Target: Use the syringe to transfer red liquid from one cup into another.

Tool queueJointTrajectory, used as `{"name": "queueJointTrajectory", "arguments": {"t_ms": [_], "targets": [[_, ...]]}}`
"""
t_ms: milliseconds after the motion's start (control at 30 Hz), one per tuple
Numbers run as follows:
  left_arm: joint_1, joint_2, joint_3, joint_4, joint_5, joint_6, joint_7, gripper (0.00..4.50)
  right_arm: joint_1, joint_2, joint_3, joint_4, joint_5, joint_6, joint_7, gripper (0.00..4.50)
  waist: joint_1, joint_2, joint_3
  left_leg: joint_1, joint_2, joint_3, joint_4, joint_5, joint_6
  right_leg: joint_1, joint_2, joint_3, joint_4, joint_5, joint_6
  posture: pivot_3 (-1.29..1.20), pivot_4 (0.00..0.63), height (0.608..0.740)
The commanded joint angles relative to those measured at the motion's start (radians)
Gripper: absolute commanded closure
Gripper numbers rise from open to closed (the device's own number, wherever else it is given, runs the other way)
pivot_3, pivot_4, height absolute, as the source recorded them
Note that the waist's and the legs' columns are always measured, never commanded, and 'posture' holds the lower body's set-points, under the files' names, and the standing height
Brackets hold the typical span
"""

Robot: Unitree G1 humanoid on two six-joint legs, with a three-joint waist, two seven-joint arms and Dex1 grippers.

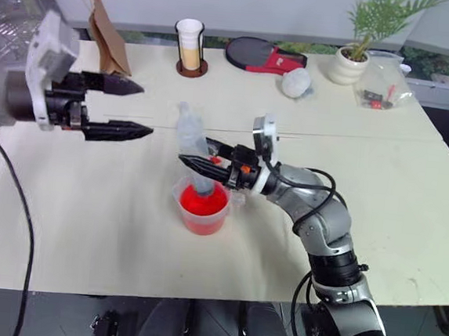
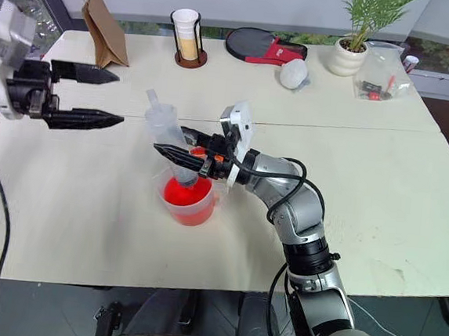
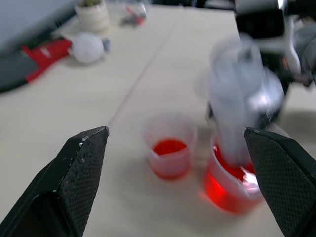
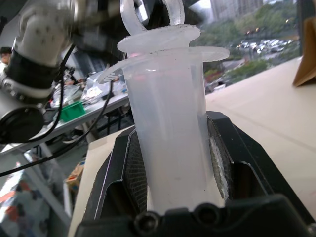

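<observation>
The syringe (image 1: pixel 190 133) leans tilted, its lower end down inside the wide cup (image 1: pixel 203 205), which holds red liquid (image 1: pixel 204 217). My right gripper (image 1: pixel 198 156) reaches in from the right and is shut on the syringe barrel (image 4: pixel 168 128) just above the cup. In the left wrist view the small narrow cup (image 3: pixel 170 148) stands close beside the wide cup (image 3: pixel 232 187), apart from it, with a little red liquid at its bottom. My left gripper (image 1: pixel 135 111) hovers open to the left of the syringe, higher than the cups, holding nothing.
Along the far edge of the table (image 1: pixel 86 227) stand a brown paper bag (image 1: pixel 107 28), a white paper cup in a dark holder (image 1: pixel 190 47), a table-tennis paddle (image 1: pixel 258 54), a white ball (image 1: pixel 296 81), a potted plant (image 1: pixel 352 61) and a clear plastic bag (image 1: pixel 381 87).
</observation>
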Motion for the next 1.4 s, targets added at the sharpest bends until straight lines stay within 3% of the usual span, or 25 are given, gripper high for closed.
{"name": "queueJointTrajectory", "arguments": {"t_ms": [33,300,733,1100,1200,1400], "targets": [[-0.061,-0.042,-0.032,0.025,0.034,-0.059,0.025,0.00,0.007,0.005,0.012,-0.057,0.008,-0.019,-0.003,3.11,0.000,0.000,0.000,0.000,0.000,0.000,0.000,0.000,0.000,0.000,0.000,0.000,0.000,0.000,0.000,0.00,0.150,0.739],[-0.060,-0.100,-0.069,0.009,0.028,-0.068,0.008,0.00,0.030,0.013,0.013,-0.083,0.014,-0.012,-0.042,3.11,-0.007,0.000,0.000,0.000,0.001,0.000,-0.001,0.000,-0.001,-0.001,0.002,0.001,0.000,0.000,0.000,0.00,0.150,0.739],[-0.079,-0.077,-0.054,0.020,0.001,-0.023,-0.034,0.00,0.025,0.015,-0.018,-0.062,0.027,-0.011,-0.080,3.11,-0.006,0.000,0.000,0.000,0.001,0.000,0.000,0.000,-0.001,-0.001,0.002,0.001,0.000,0.000,0.000,0.00,0.150,0.739],[-0.096,-0.147,-0.106,0.023,0.034,-0.055,-0.003,0.00,0.035,0.019,0.007,-0.075,0.027,-0.005,-0.072,3.11,-0.006,0.000,0.000,0.000,0.001,0.000,0.000,0.000,-0.001,0.000,0.002,0.001,0.000,0.000,0.000,0.00,0.150,0.739],[-0.092,-0.155,-0.113,0.033,0.037,-0.067,-0.015,0.90,0.040,0.018,0.010,-0.082,0.027,-0.002,-0.073,3.11,-0.006,0.000,0.000,0.000,0.001,0.000,0.000,0.001,-0.001,-0.001,0.002,0.001,0.000,0.000,0.000,0.00,0.150,0.739],[-0.107,-0.183,-0.109,0.029,0.013,-0.054,-0.023,3.99,0.058,0.015,0.022,-0.100,0.028,0.003,-0.079,3.11,-0.004,0.000,0.000,0.000,0.001,0.000,0.000,0.001,-0.001,0.000,0.001,0.001,0.000,0.000,0.000,0.00,0.150,0.739]]}}
